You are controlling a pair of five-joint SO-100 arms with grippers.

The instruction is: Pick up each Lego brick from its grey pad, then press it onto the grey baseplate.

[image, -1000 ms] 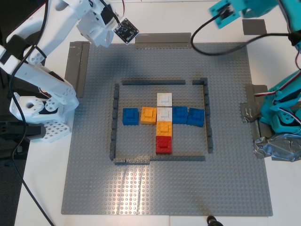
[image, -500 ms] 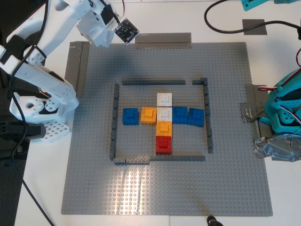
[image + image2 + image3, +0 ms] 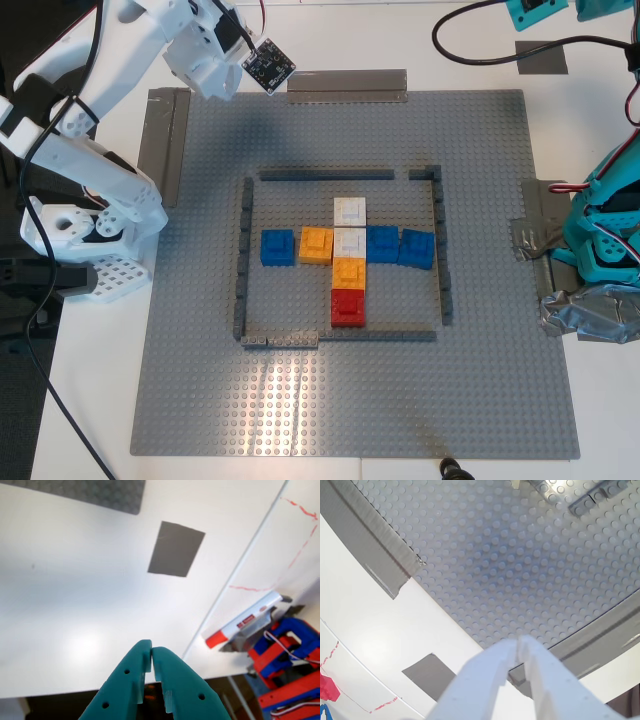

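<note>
The grey baseplate (image 3: 350, 270) covers most of the white worktop (image 3: 90, 400). Inside its outline of thin dark strips (image 3: 325, 174) sits a cross of bricks: the red brick (image 3: 348, 306) at the foot, touching an orange brick (image 3: 348, 272) above it, then two white bricks (image 3: 349, 228) stacked in line, with blue bricks (image 3: 398, 245) and another orange one along the arms. All appear seated on the studs.

The grey pad (image 3: 176, 549) my first gripper (image 3: 151, 655) looks at is bare, and so is the pad (image 3: 429, 676) under my second gripper (image 3: 518, 647). Both pairs of jaws are pressed together with nothing between them. In the exterior view the teal arm (image 3: 545, 8) is lifted over the far right corner of the worktop, and the white arm (image 3: 200, 45) hangs over the plate's far corner, at that view's left.

I judge the placing finished, with no brick left on either pad; at most, the arms have only to park.
</note>
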